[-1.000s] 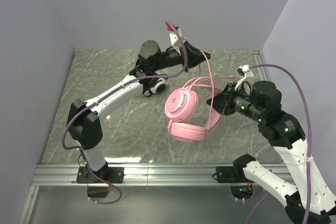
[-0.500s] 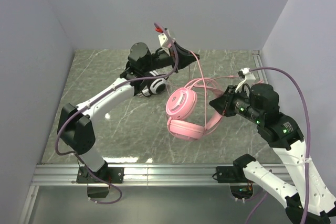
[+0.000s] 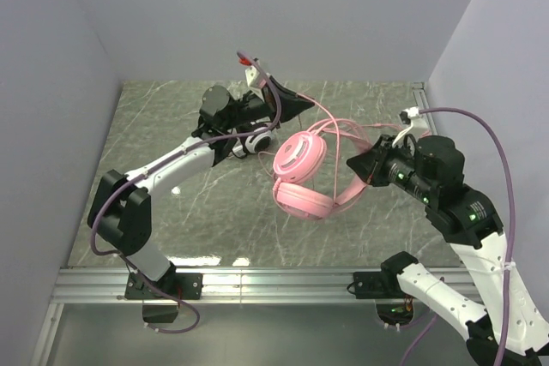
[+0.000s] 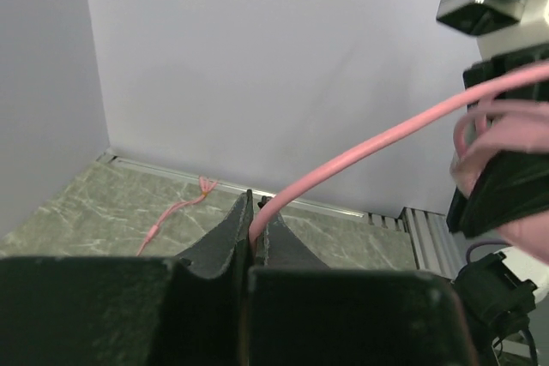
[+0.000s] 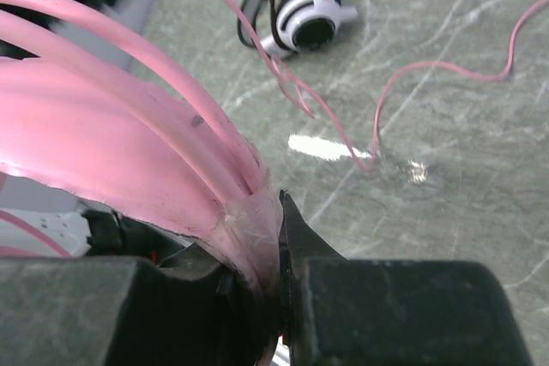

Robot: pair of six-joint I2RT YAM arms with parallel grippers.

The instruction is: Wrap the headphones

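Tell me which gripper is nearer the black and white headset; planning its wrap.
Left. The left gripper, pinching the pink cable, hangs close by the black and white headset; the right gripper clamps the pink headset, farther away.

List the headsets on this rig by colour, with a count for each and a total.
pink headset: 1
black and white headset: 1
total: 2
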